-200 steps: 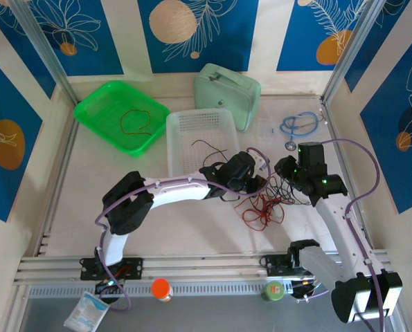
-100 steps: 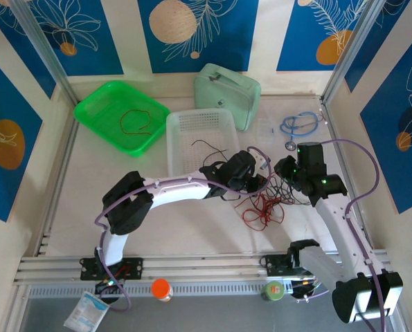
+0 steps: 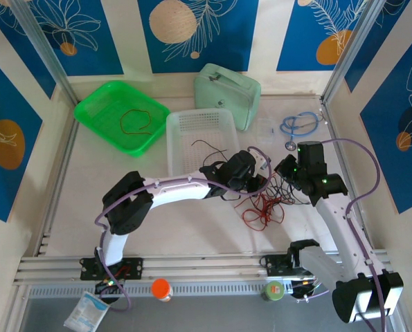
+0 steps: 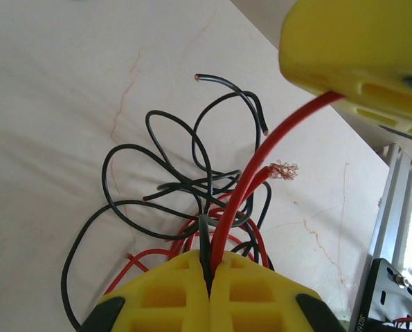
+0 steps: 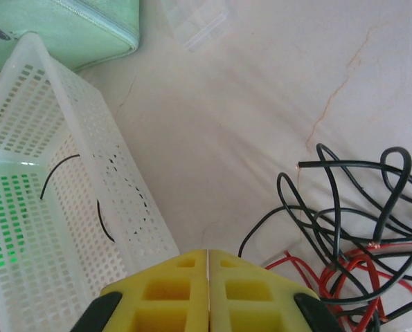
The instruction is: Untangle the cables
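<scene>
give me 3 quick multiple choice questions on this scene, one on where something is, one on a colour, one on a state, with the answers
1. The lone red wire loop lies:
A) in the green tray
B) on the floor
C) hung on the wall

2. The loose wire inside the white basket is:
A) red
B) black
C) yellow

3. The left gripper is:
A) wide open
B) shut on red and black cables
C) shut on nothing

Answers:
1 A, the top view shows the loop on the tray's floor.
2 B, a dark curved strand lies on the basket's floor.
3 B, the left wrist view shows the strands pinched between closed fingers.
</scene>
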You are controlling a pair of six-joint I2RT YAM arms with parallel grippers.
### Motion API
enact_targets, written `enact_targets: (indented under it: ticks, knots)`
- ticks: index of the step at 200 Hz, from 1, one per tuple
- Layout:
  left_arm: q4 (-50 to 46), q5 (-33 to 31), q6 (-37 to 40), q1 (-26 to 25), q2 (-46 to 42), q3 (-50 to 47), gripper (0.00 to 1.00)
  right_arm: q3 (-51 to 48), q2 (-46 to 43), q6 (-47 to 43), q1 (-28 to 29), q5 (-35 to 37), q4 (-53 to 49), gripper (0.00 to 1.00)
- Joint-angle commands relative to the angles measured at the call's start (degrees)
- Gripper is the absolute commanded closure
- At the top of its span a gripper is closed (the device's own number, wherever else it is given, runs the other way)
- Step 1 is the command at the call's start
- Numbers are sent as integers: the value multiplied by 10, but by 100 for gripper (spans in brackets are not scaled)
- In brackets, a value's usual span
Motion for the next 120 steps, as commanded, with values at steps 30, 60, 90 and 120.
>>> enact_targets:
  ticks: [30, 60, 90, 120]
  knots:
    - [12, 32, 15, 1, -12, -1, 39, 57, 4, -17, 6, -6, 0, 100]
    - [5, 26, 31, 1, -36, -14, 18, 122, 0, -42, 4, -11, -24, 100]
    - [-6, 13, 50, 1, -73, -30, 12, 197, 1, -62, -1, -28, -51, 100]
    - [-14, -6, 66, 1, -102, -42, 13, 272, 2, -75, -3, -37, -81, 100]
